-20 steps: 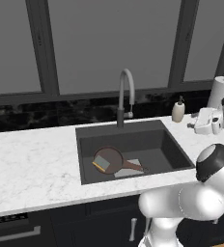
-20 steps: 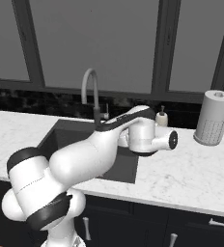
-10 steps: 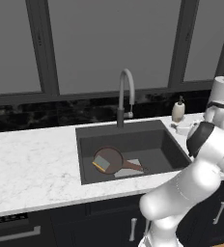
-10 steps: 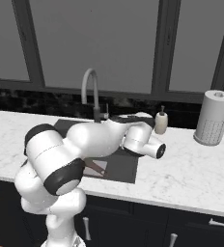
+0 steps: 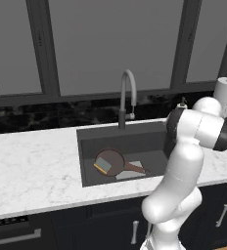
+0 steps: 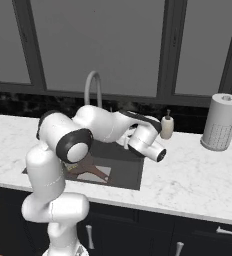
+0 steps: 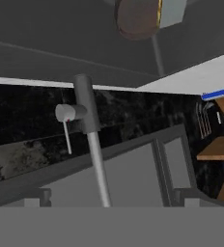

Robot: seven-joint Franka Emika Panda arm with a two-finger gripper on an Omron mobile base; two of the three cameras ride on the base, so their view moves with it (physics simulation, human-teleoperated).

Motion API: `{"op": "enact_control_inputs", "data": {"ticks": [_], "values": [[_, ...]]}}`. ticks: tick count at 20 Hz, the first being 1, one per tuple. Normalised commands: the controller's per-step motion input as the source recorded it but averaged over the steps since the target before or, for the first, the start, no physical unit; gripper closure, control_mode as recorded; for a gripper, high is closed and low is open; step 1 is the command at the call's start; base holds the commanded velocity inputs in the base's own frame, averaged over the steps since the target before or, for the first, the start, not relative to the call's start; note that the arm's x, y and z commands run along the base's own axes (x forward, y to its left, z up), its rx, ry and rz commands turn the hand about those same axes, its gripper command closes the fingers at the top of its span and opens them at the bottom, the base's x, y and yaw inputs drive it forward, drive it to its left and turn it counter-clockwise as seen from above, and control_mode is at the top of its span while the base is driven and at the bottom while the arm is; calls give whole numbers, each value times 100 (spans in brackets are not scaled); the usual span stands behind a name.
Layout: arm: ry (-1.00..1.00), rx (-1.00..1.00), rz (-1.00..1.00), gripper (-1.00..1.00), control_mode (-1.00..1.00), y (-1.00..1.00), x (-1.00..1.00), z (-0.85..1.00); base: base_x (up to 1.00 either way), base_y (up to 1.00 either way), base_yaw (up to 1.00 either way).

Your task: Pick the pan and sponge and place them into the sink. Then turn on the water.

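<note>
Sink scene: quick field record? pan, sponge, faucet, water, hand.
pan: in the sink, on its floor, handle toward the right
sponge: lying on the pan
faucet: behind the basin, lever seen in hand view
water: no stream visible
hand: can be seen in the base views; camera faces the faucet
soap bottle: on counter right of sink

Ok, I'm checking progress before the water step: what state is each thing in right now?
pan: lying in the sink
sponge: resting on the pan
faucet: no water running
soap bottle: upright on the counter
paper towel roll: upright
</note>
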Motion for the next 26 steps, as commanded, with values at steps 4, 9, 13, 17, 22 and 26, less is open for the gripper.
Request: {"op": "enact_control_inputs", "data": {"ticks": [4, 9, 13, 17, 22, 26], "values": [[0, 12, 0, -100, -100, 12, 48, 0, 0, 0, 0], [0, 5, 0, -100, -100, 31, 45, 0, 0, 0, 0], [0, 0, -2, -100, -100, 51, 24, 0, 0, 0, 0], [0, 0, -8, -100, -100, 50, 16, 0, 0, 0, 0], [0, 0, -9, -100, -100, 38, 14, 0, 0, 0, 0], [0, 0, -9, -100, -100, 27, 21, 0, 0, 0, 0]]}}
